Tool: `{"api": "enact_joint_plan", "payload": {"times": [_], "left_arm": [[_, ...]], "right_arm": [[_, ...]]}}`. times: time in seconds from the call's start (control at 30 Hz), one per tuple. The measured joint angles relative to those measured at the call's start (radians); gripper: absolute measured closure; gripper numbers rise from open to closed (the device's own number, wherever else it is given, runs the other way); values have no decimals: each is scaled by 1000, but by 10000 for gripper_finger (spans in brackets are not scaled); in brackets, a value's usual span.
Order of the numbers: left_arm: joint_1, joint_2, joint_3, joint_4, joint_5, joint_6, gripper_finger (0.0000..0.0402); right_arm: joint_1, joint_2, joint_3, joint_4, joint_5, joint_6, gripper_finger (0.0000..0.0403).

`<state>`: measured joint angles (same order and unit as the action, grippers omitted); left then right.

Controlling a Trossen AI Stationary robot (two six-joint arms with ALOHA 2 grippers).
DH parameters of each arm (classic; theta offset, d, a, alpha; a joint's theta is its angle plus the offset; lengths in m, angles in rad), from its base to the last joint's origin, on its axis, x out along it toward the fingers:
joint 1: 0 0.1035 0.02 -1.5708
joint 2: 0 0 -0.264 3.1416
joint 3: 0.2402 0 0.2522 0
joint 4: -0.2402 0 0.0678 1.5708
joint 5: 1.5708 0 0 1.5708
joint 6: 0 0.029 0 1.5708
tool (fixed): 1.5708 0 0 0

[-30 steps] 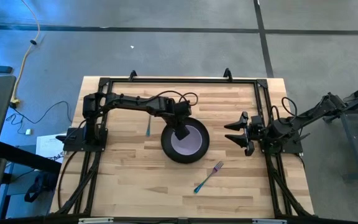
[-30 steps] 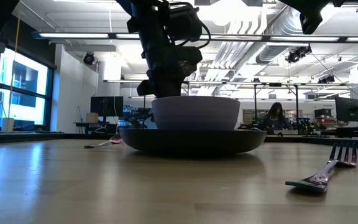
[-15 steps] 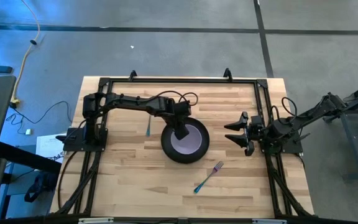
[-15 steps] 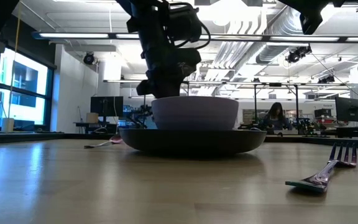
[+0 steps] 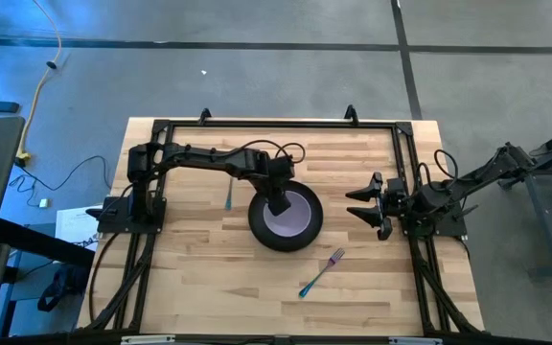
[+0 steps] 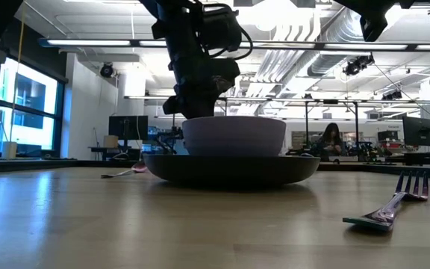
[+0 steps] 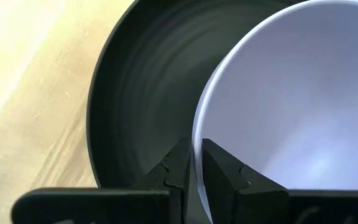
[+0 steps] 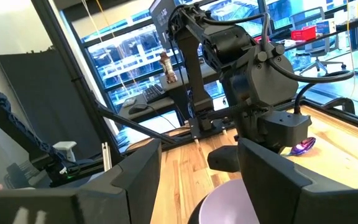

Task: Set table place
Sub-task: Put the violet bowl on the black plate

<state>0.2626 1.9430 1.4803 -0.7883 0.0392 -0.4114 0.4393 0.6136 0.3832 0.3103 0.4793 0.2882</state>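
Observation:
The lavender bowl [image 5: 292, 220] [image 6: 234, 136] sits inside the dark grey plate [image 5: 257, 230] [image 6: 230, 169], which lies at the middle of the table. My left gripper [image 5: 278, 202] [image 7: 193, 158] is above the bowl's far-left rim and shut on it. The teal-handled fork [image 5: 322, 272] [image 6: 390, 209] lies flat, near and right of the plate. The spoon [image 5: 229, 196] [image 6: 122, 173] lies flat to the plate's left. My right gripper [image 5: 360, 203] [image 8: 197, 171] waits open at the table's right side, touching nothing. My left gripper pinches the bowl's rim [image 7: 194, 134] on its far-left side, coming from above and pointing down. One finger [image 7: 219, 163] is inside the bowl, the other [image 7: 176, 163] outside over the plate [image 7: 135, 93]. The bowl stands upright in the plate; whether its base rests there is hidden by the plate's rim.
Black frame rails [image 5: 257, 125] run along the table's far and side edges, with the arm bases at left and right. Bare wood lies near the front edge [image 5: 238, 307]. A person [image 6: 328, 140] sits in the room far behind the table.

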Motion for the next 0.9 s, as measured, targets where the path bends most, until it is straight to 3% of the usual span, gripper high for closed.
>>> {"api": "enact_joint_plan", "payload": {"times": [0.9], "left_arm": [[-1,-1,0,-12,22,14,373]], "right_arm": [[0,0,0,-14,0,0,199]]}}
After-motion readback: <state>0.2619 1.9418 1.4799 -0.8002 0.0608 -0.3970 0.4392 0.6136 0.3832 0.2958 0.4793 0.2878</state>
